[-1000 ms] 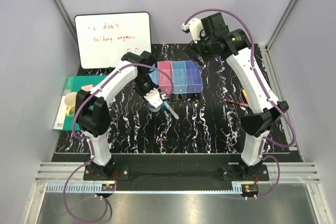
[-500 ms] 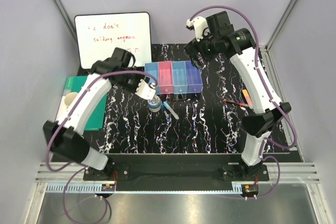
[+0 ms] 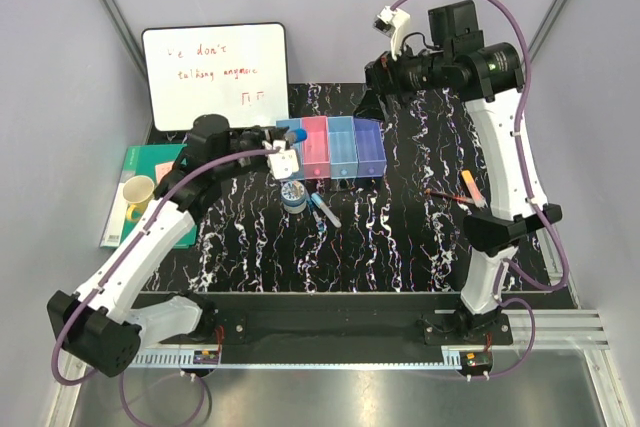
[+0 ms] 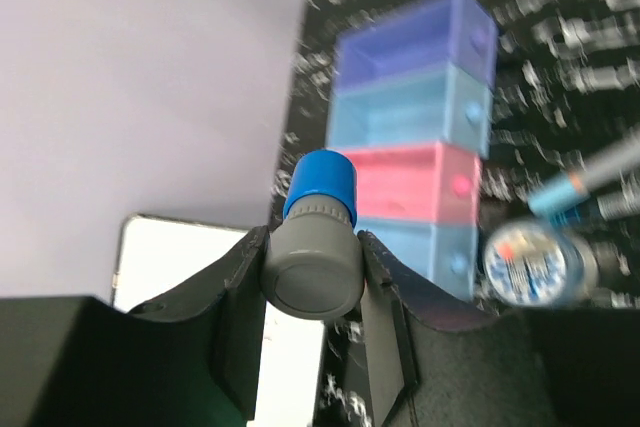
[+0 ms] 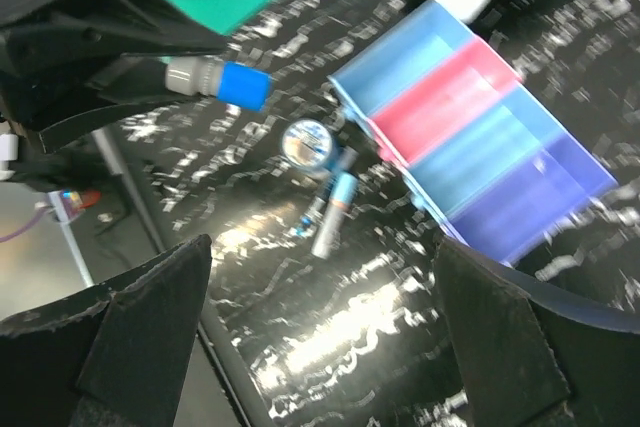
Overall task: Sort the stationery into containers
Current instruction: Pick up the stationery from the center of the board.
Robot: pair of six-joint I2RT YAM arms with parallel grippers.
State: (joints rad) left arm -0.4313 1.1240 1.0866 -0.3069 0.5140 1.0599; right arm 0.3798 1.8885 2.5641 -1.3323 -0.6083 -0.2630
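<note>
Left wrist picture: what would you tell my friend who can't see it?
The left gripper holds a grey cylinder with a blue cap between its two black fingers. Beyond it sit four joined bins, purple-blue, light blue, pink and light blue, with a tape roll and pens beside them.

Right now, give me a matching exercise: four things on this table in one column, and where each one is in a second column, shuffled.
Things:
1. blue-capped grey cylinder
2. tape roll
3. yellow mug
4. orange pen

Places:
a. on the green notebook
b. held in the left end effector
c. on the table near the right arm
d. on the table, at the near side of the bins

Pairs: 1-b, 2-d, 3-a, 4-c
</note>
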